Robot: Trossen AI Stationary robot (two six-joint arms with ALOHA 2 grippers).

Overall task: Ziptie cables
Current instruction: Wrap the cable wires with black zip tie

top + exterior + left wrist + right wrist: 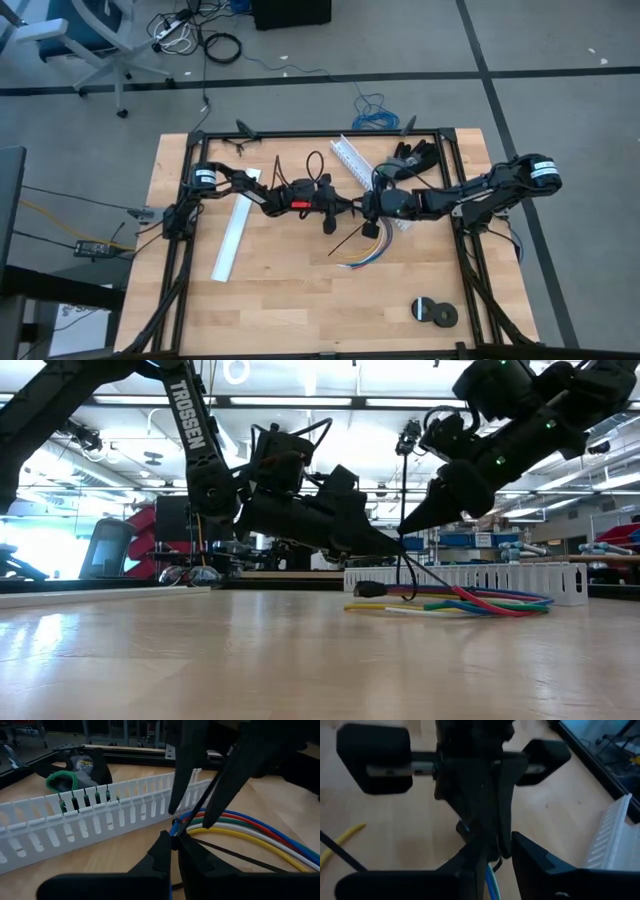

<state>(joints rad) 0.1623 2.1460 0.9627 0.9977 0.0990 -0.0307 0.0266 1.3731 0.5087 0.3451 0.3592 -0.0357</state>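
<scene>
The cables (pixel 250 827), thin yellow, white, green, red and blue wires, fan out over the table below my left gripper (pixel 175 842), which is shut on a thin black ziptie. The ziptie (pixel 235 857) runs from the same spot across the table, and a thin black strand (pixel 212 790) rises from there between the fingers of my right gripper (pixel 192 817). That gripper comes down from above, its fingers apart on either side of the strand and just over the left fingertips. In the high view both grippers meet at mid-table (pixel 358 206), with the wires' loose ends (pixel 360 260) nearer the front. My left gripper pinches the ziptie between its two fingertips, above the wires. The fingers come nearly level from the table's left. The fingers hide which part of the ziptie lies in the pinch. Below the hold the wires lie on the table.
A white slotted channel (pixel 90 815) lies just beyond the grippers, with a black-and-green glove (pixel 75 770) behind it. A plain white strip (pixel 232 235) lies at the left, a looped ziptie (pixel 315 165) toward the far edge, and tape rolls (pixel 434 311) at the front right.
</scene>
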